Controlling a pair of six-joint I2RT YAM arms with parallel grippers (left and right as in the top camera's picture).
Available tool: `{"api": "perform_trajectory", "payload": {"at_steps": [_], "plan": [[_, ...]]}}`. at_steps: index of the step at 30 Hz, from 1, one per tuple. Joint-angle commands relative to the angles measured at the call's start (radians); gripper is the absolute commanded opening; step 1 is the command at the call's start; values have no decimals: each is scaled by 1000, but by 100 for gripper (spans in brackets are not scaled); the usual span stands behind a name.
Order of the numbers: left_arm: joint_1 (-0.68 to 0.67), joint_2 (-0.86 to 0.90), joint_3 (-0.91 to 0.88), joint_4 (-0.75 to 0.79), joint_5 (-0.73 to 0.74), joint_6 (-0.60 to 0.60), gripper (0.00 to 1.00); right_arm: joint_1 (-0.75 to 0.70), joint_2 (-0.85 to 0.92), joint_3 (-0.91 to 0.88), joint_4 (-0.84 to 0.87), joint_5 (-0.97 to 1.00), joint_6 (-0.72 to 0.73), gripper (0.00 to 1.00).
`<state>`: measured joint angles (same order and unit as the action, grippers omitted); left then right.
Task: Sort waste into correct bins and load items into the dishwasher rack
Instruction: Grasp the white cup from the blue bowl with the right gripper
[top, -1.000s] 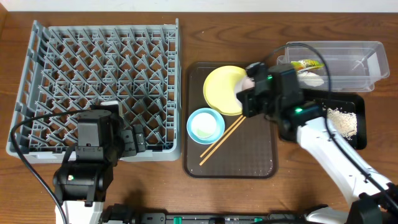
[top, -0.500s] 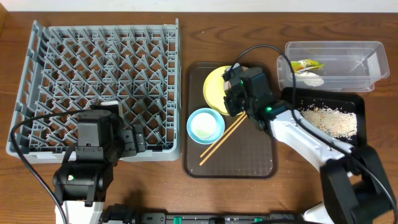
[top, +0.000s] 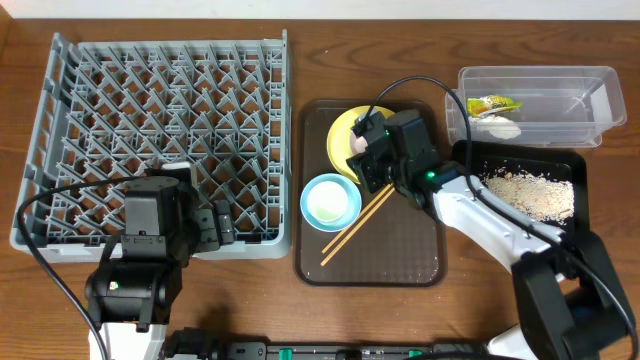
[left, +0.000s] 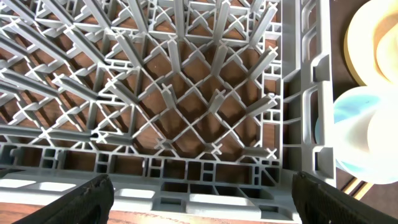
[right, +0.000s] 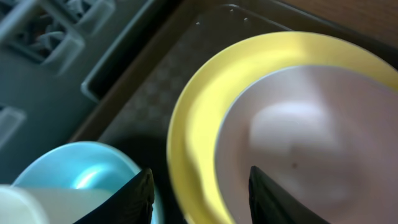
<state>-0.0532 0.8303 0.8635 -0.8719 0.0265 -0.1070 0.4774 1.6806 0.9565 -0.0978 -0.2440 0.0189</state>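
My right gripper (top: 362, 155) hangs open over the round yellow plate (top: 343, 128) on the brown tray. In the right wrist view its fingers (right: 140, 194) stand either side of the plate's rim (right: 193, 124), gripping nothing. A white bowl (right: 305, 143) rests on the plate. The light-blue bowl (top: 330, 200) with a small white cup (right: 37, 205) in it sits next to it, chopsticks (top: 358, 225) alongside. The clear tub (top: 560, 100) holds the wrapper (top: 493, 103) and tissue (top: 498, 126). Rice scraps (top: 530, 195) lie in the black tray (top: 575, 160). My left gripper (top: 215, 228) is open over the dishwasher rack's (top: 160, 120) front edge (left: 205, 186).
The brown serving tray (top: 400, 255) lies between the rack and the two bins. A black cable loops from the right arm over the clear tub's left end. The left arm's base stands at the table's front left.
The right arm moved a little left and down over the yellow plate. Its jaws, shut on the white bowl before, have opened, and the bowl now rests on the plate. The left arm stayed still.
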Motion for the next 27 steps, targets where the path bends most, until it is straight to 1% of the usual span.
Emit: {"api": "perform_trajectory", "payload": {"at_steps": [1, 6, 8, 12, 14, 18, 19, 23, 27], "plan": [[5, -2, 23, -3, -4, 2, 93, 16, -99, 11, -26, -72, 55, 46], [5, -2, 23, -3, -4, 2, 93, 33, -181, 11, -100, -183, 108, 46], [5, -2, 23, -3, -4, 2, 93, 41, -184, 11, -135, -195, 121, 43], [5, -2, 23, -3, -4, 2, 93, 68, -155, 10, -228, -157, 130, 38], [5, -2, 23, -3, -4, 2, 93, 85, -130, 10, -258, -126, 131, 37], [5, -2, 23, -3, -4, 2, 93, 111, -76, 10, -257, -126, 142, 36], [5, -2, 23, -3, -4, 2, 93, 114, -64, 10, -254, -126, 142, 34], [5, -2, 23, -3, -4, 2, 93, 117, -34, 10, -250, -102, 143, 21], [5, -2, 23, -3, -4, 2, 93, 117, -33, 11, -238, -50, 145, 13]]}}
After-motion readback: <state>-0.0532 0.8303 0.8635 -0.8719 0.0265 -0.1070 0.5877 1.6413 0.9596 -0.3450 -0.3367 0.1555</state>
